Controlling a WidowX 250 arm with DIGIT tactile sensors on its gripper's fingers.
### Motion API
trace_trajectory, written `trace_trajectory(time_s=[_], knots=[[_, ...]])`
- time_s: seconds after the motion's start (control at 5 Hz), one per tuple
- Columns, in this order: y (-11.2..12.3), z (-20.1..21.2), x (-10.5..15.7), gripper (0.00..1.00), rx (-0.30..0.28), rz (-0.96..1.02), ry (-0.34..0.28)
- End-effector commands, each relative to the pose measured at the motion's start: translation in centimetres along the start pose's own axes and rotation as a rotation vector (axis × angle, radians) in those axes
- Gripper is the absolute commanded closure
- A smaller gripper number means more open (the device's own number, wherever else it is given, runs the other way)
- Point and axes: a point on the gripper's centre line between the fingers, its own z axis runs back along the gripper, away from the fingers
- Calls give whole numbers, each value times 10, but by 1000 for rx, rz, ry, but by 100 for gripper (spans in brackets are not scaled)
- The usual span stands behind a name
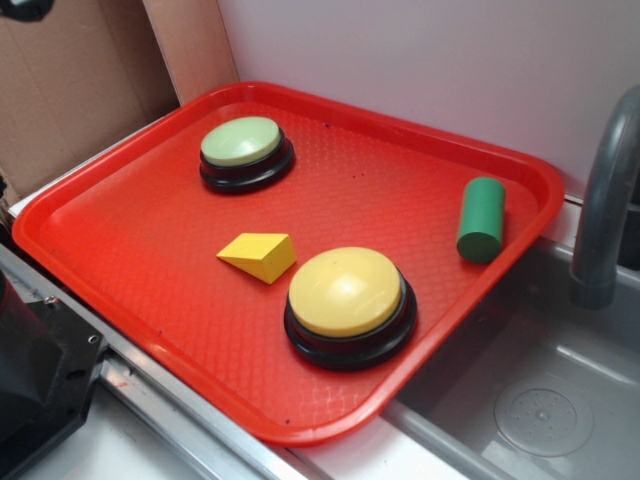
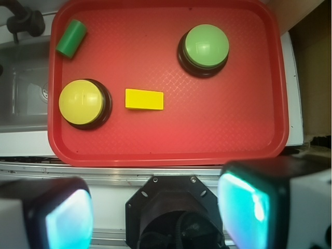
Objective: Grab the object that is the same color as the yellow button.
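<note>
The claw [image 2: 155, 207] hangs high and nearest the wrist camera, back over the desk edge, its two pads [image 2: 249, 205] spread wide with nothing between them. It is well apart from everything on the red tray [image 1: 130, 270].

Taking the yellow button [image 1: 345, 292] as the landmark: the yellow wedge [image 1: 259, 255] lies just beside it, toward the middle of the tray, flat on its broad face and not touching the button's black base. Farther off, toward the tray's back corner, sits the pale green button [image 1: 242, 142]. The green cylinder [image 1: 482, 219] lies on its side near the tray rim on the sink side, with the grey faucet [image 1: 605, 200] beyond it.

The risk, as I judge it, lies in how close the wedge is to the yellow button. A descent drifting toward the button could put one pad on the dome. The wedge's sloped face may also let the pads slip if they close across the slope and not the flat sides, squeezing the block out.
</note>
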Motion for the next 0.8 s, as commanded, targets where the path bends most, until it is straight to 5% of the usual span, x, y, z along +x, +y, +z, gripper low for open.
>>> trace_trajectory(time_s=[0.0, 0.2, 0.6], knots=[[0, 0, 0, 0, 0, 0, 0], [0, -20, 22, 0, -132, -243, -36], [-4, -67, 53, 0, 36, -595, -72]])
